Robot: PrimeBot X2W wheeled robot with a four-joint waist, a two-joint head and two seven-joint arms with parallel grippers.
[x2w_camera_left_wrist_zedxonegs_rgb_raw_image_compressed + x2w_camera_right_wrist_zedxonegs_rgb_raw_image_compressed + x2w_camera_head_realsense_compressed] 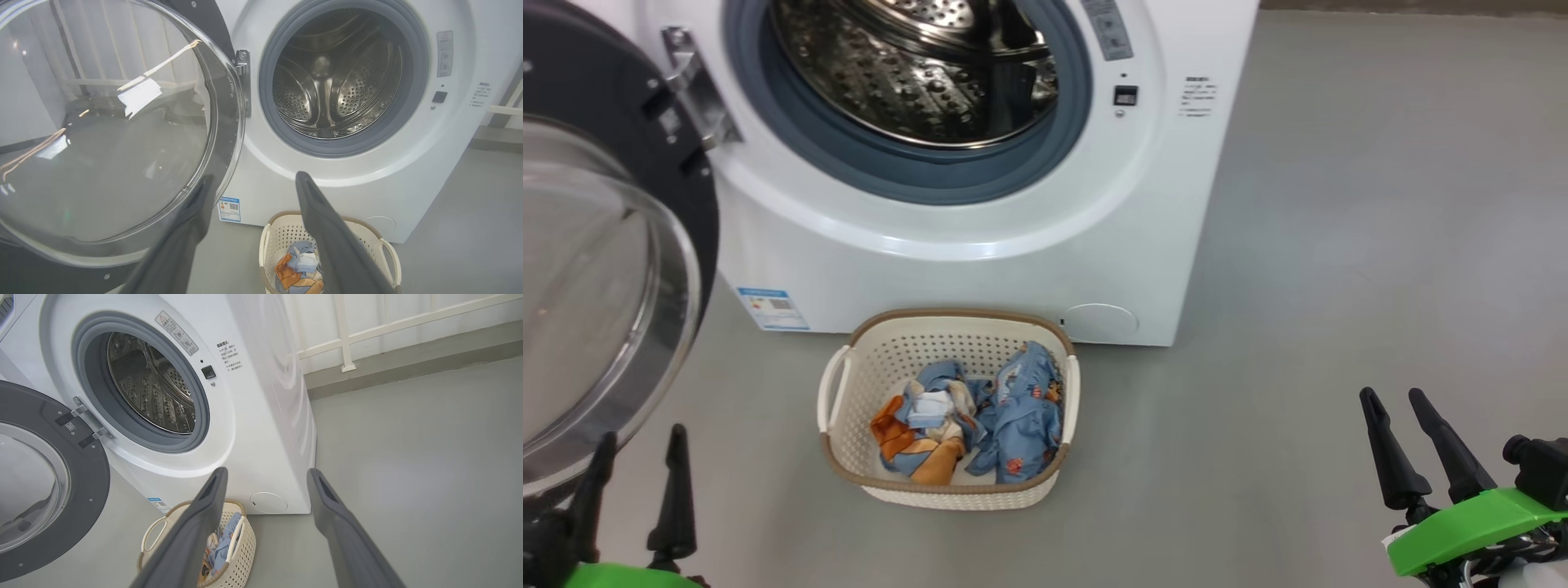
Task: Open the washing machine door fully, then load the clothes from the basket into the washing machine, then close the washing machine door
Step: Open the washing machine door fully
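Head view: the washing machine door (605, 269) hangs wide open left of the washing machine (980, 269). The basket (947, 498) sits on the floor (1339, 245) just before it, the clothes (1013, 416) heaped inside. Left hand (640, 437) and right hand (1392, 396) spread wide, empty. Best bet: drop straight onto the heap, clear of the rim. Left wrist view looks squarely into the bare steel drum (327, 90). Right wrist view adds the machine's side and a white rail (342, 335).

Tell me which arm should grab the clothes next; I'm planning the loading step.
Probably left: the left gripper stands open nearer the basket of clothes than the right gripper, though the open door sits close beside it.
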